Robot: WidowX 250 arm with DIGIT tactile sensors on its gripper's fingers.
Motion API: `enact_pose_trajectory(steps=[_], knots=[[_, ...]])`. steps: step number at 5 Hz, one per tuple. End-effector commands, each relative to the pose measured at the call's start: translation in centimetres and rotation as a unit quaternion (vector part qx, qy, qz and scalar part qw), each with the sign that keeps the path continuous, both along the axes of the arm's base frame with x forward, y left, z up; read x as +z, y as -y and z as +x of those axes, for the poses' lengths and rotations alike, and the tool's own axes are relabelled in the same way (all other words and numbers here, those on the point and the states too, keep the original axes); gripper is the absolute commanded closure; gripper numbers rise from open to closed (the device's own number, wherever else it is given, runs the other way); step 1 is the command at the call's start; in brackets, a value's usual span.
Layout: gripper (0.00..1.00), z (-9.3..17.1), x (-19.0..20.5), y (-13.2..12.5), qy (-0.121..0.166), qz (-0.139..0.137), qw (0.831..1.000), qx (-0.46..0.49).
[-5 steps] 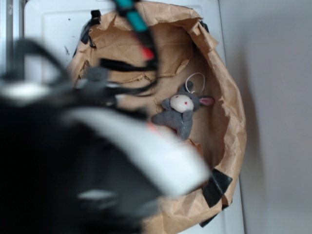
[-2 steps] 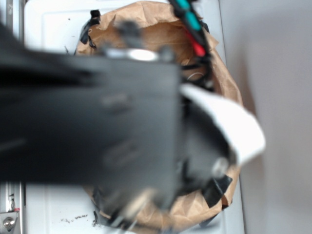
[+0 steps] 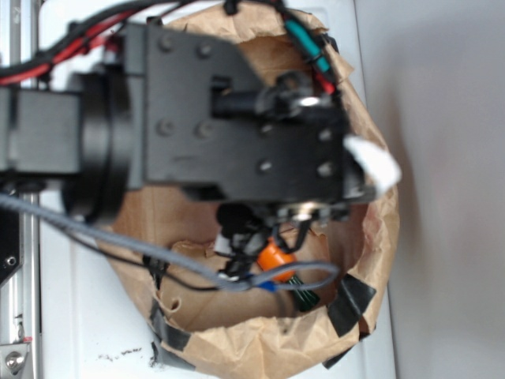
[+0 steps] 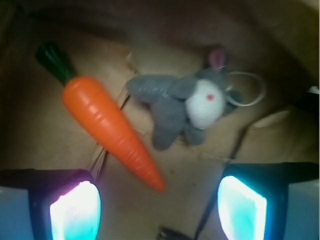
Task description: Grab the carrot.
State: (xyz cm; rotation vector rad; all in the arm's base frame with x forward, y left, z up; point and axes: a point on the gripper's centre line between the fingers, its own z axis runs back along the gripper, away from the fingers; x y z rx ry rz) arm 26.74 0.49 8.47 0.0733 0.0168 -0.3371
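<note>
The carrot [image 4: 109, 129] lies on brown paper [image 4: 45, 130] ahead of the spread, empty fingers [image 4: 75, 212], nearer the left one, with a plush bunny [image 4: 187, 105] just beside it.

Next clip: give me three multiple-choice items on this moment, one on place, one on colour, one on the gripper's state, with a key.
1. In the wrist view, where does the carrot lie relative to the plush bunny?
A. To its left
B. To its right
C. On top of it

2. What colour is the carrot's stem cap?
A. Pink
B. Dark green
C. White

3. How is the gripper?
A. Shut on the carrot
B. Shut on the bunny
C. Open, holding nothing

Key: 1 A, the carrot lies apart on the left of the bunny. 2 B, the cap at its wide end is dark green. 3 C, both fingers stand wide apart with only the paper floor between them.
</note>
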Motion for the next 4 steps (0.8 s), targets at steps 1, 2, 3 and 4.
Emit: enact_pose_trajectory(steps=[1, 2, 3, 4], knots=[[0.0, 2.0, -3.1, 3.3, 0.035, 0.017, 0.998, -0.055], [0.0, 3.8, -4.8, 4.4, 0.025, -0.005, 0.997, -0.067], [1.0, 4.4, -7.1, 5.4, 0.015, 0.018, 0.997, -0.067], [1.0, 3.9, -6.3, 5.3, 0.025, 0.025, 0.998, -0.06]])
